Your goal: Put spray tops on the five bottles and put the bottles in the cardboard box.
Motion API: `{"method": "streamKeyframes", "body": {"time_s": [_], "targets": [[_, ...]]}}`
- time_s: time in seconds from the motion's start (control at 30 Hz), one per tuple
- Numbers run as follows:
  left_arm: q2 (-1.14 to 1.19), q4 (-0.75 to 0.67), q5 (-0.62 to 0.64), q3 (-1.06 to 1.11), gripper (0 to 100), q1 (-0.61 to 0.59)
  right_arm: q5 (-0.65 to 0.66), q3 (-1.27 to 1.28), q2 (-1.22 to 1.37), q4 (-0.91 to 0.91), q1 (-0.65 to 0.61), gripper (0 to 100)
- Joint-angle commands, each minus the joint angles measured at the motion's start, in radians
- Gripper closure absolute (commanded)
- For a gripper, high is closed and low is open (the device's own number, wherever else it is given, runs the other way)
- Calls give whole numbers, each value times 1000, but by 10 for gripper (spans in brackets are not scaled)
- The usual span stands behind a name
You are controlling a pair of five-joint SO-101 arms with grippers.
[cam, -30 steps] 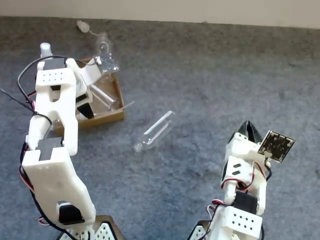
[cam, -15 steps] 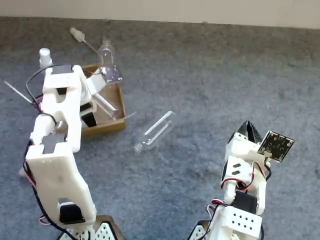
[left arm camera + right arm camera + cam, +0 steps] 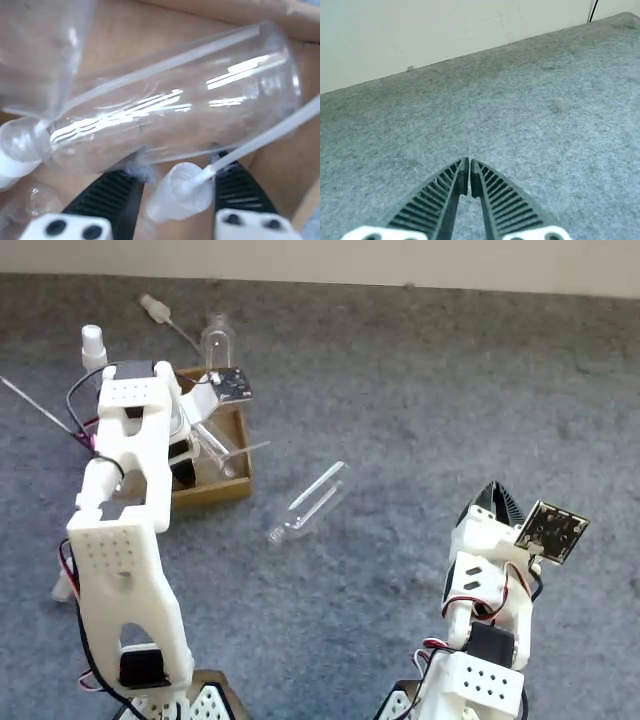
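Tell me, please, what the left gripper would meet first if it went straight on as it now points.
Probably the spray top between the open fingers of the left gripper, then the clear bottle on its side in the cardboard box; depth is unclear.

The shallow brown cardboard box (image 3: 212, 490) sits at upper left of the high view. A clear capped bottle (image 3: 175, 95) lies on its side across the box floor, with a white spray top (image 3: 180, 192) and its thin tube beside it. Just beyond the box stand an open bottle (image 3: 218, 340) and a white-topped bottle (image 3: 92, 344). A second spray top (image 3: 155, 308) lies near the top edge. At centre a fallen bottle (image 3: 305, 512) lies on the carpet, seemingly uncapped.
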Motion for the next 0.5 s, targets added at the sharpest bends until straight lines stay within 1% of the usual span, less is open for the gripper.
{"method": "streamKeyframes", "body": {"time_s": [0.0, 0.27, 0.33, 0.4, 0.47], "targets": [[12, 117, -11, -160, 881, -2, -3, 120, -5, 2, -10, 985], [7, 336, -9, -378, 881, 1, -3, 120, -5, 2, -10, 985], [5, 350, 15, -415, 881, 4, -3, 120, -5, 2, -10, 985], [5, 350, 78, -437, 881, 8, -3, 120, -5, 2, -10, 985], [7, 350, 95, -437, 881, 12, -3, 120, -5, 2, -8, 985]]}}
